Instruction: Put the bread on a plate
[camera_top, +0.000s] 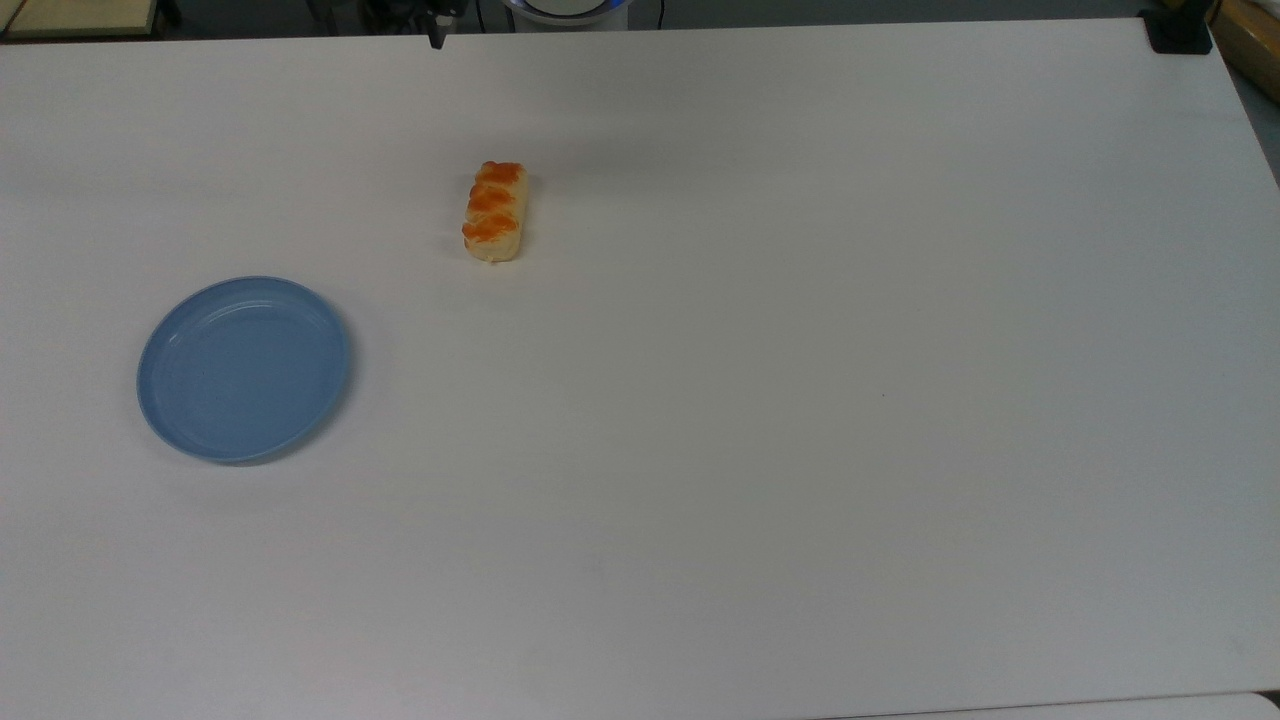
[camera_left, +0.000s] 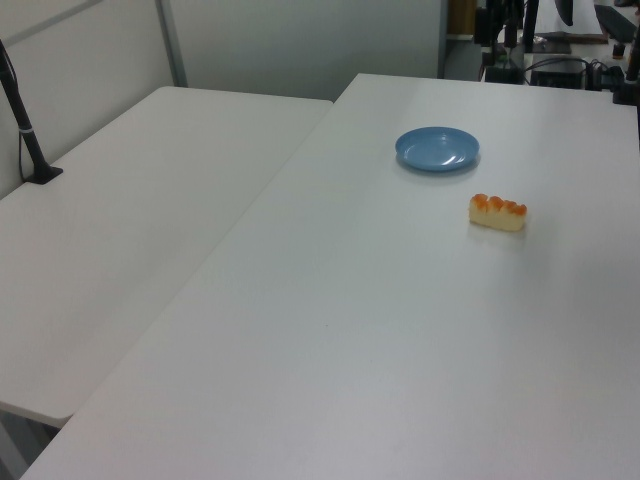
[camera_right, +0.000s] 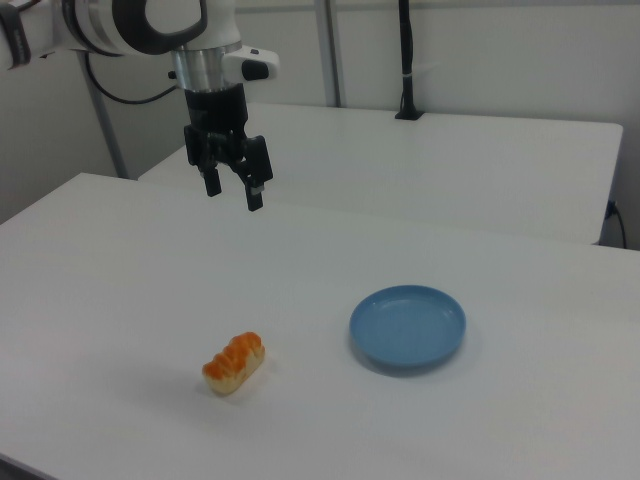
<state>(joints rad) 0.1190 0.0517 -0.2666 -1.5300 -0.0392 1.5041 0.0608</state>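
Hanging in the right view's upper left, gripper (camera_right: 233, 190) is holding its jaws apart w/ nothing between. Bread (camera_right: 234, 363) is lying lower left on table (camera_right: 120, 290), near but not touching plate (camera_right: 407, 326), center-right.

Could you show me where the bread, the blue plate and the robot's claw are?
bread (camera_top: 493, 211): top view, on its orange-brown top.
plate (camera_top: 243, 369): top view, on its bare blue middle.
gripper (camera_right: 233, 188): right view, midway between its two open fingertips, above the table.

no readable text, labels or numbers — none anywhere
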